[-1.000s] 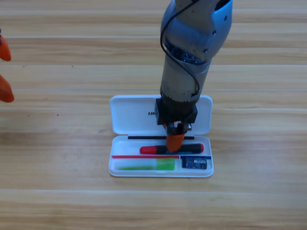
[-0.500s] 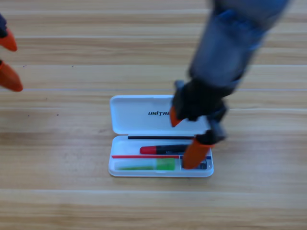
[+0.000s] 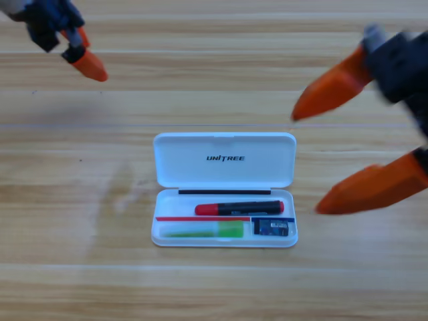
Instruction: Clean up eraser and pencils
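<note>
Wooden table (image 3: pixel 80 267) bears an open white case (image 3: pixel 224 160) holding the red-and-black pen (image 3: pixel 239 208), light green pencil (image 3: pixel 204 231) and small dark eraser (image 3: pixel 273 228), right gripper (image 3: pixel 314 162) spread empty at right, left gripper (image 3: pixel 80 60) far left, jaw state unclear.

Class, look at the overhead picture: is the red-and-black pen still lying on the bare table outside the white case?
No: the red-and-black pen lies inside the open white case, above the green pencil and eraser.

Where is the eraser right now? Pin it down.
The eraser lies in the open white case's lower right compartment, right of the green pencil and below the red-and-black pencil.
</note>
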Tool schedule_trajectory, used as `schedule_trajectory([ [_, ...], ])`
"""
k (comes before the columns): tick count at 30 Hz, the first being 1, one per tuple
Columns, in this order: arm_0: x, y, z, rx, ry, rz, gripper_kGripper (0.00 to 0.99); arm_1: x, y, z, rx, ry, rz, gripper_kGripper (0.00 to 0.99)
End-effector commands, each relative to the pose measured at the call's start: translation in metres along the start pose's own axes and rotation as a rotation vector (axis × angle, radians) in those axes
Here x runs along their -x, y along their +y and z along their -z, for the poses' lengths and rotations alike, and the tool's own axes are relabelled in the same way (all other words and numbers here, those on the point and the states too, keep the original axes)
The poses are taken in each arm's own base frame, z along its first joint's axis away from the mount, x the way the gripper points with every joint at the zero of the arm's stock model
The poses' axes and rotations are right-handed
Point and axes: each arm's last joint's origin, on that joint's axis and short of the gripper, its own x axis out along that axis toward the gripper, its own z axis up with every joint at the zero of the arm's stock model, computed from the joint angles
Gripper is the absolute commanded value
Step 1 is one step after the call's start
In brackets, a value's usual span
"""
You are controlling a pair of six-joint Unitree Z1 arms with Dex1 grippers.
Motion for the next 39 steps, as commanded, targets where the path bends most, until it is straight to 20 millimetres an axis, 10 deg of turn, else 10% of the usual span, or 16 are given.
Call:
schedule_trajectory([
  [1, -0.063, 0.024, 0.009, 0.050, 0.001, 0.100, 0.624, 0.031, 0.014, 0.010, -0.015, -0.069, 0.043, 0.945],
  [6, -0.090, 0.011, -0.003, -0.022, -0.081, 0.203, 0.000, 0.017, 0.009, 0.014, -0.036, -0.051, -0.001, 0.945],
  [26, -0.147, -0.066, -0.016, -0.040, -0.058, 0.488, 0.000, 0.001, 0.003, 0.016, -0.058, -0.046, -0.036, 0.945],
  [39, -0.149, -0.102, -0.022, -0.098, -0.020, 0.615, 0.000, -0.003, 0.000, 0.016, -0.065, -0.039, -0.041, 0.945],
])
